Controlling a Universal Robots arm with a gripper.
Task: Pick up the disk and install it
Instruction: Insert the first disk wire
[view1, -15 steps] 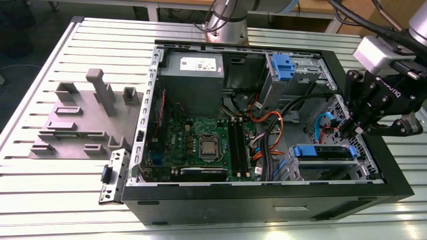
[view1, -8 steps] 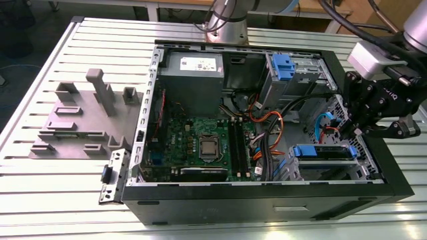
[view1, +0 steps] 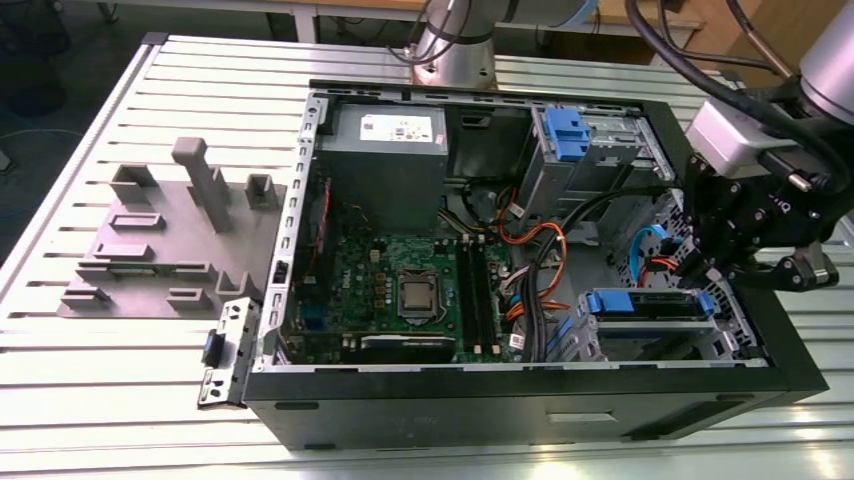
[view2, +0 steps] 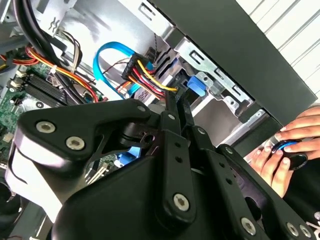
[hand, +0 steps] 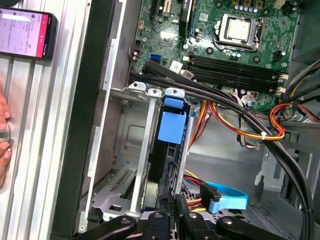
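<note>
The disk (view1: 647, 303) sits in the drive cage at the front corner of the open computer case (view1: 507, 395), on the exterior view's right, its blue carrier frame facing up. In the first wrist view the disk (hand: 171, 127) stands edge-on between the cage's metal rails, blue tab on top. My gripper (view1: 699, 272) hangs just over that cage, by the case's wall on that side. In both wrist views its black fingers (view2: 176, 112) lie nearly together, pointing at the disk's end; the gripper (hand: 172, 207) tips meet right at the disk's edge, with something thin most likely clamped between them.
Bundled cables (hand: 240, 127) and a blue data cable (hand: 225, 197) run beside the cage. A small blue bracket (view1: 566, 135) sits in the upper bay near the grey power supply (view1: 387, 140). A person's hand (view2: 292, 145) and a phone (hand: 25, 35) rest outside the case. A grey fixture (view1: 160, 240) lies on the exterior view's left.
</note>
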